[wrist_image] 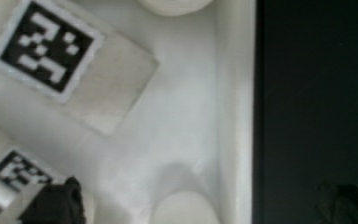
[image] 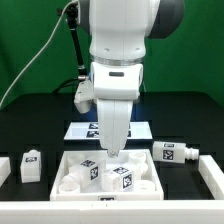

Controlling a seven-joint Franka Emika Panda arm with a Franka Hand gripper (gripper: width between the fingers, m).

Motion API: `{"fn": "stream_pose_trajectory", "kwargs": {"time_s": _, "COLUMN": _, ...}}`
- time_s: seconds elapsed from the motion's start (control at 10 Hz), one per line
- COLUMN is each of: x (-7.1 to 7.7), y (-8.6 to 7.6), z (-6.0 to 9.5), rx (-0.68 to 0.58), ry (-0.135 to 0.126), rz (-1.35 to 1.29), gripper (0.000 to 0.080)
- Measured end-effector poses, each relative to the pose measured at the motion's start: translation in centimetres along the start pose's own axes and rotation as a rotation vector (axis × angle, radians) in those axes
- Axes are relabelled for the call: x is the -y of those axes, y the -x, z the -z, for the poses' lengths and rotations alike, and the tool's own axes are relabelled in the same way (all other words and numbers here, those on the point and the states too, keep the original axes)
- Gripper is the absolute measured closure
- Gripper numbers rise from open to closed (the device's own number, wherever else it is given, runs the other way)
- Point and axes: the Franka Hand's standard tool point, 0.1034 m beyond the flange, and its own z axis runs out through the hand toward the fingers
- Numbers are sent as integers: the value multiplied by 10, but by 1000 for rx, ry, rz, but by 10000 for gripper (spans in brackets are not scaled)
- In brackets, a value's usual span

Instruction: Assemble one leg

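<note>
Leg [image: 30,166] lies on its side at the exterior view's lower left, on the black table [image: 30,110], clear of the tray. To its right, the large white tray-like part [image: 90,198] fills the lower middle of the frame, with tagged white blocks inside. The gripper [image: 112,152] hangs at the tray's far rim, and the marker board [image: 85,128] lies just behind. A second leg [image: 168,152] rests at the exterior view's right, near the tray's corner. In the wrist view the dark fingers [wrist_image: 60,200] sit wide apart with the tray's edge between them, gripping nothing.
</note>
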Motion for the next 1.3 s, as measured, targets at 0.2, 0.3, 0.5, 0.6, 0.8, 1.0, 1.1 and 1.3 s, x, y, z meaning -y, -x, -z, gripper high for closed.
{"fn": "stream_pose_trajectory", "kwargs": {"time_s": 0.2, "x": 14, "y": 5, "z": -15, "rx": -4, "ry": -32, "rz": 0, "gripper": 150}}
{"fn": "stream_pose_trajectory", "kwargs": {"time_s": 0.3, "x": 16, "y": 4, "z": -22, "rx": -6, "ry": -41, "rz": -1, "gripper": 150}}
{"fn": "stream_pose_trajectory", "kwargs": {"time_s": 0.5, "x": 18, "y": 3, "z": -32, "rx": -11, "ry": -52, "rz": 0, "gripper": 150}}
{"fn": "stream_pose_trajectory", "kwargs": {"time_s": 0.6, "x": 19, "y": 2, "z": -35, "rx": -12, "ry": -57, "rz": 1, "gripper": 150}}
{"fn": "stream_pose_trajectory", "kwargs": {"time_s": 0.8, "x": 18, "y": 3, "z": -36, "rx": -13, "ry": -54, "rz": -1, "gripper": 241}}
{"fn": "stream_pose_trajectory", "kwargs": {"time_s": 1.0, "x": 18, "y": 3, "z": -36, "rx": -14, "ry": -54, "rz": -2, "gripper": 376}}
{"fn": "stream_pose_trajectory", "kwargs": {"time_s": 1.1, "x": 18, "y": 3, "z": -36, "rx": -14, "ry": -54, "rz": -2, "gripper": 571}}
{"fn": "stream_pose_trajectory", "kwargs": {"time_s": 1.3, "x": 17, "y": 2, "z": -35, "rx": -15, "ry": -49, "rz": -1, "gripper": 707}}
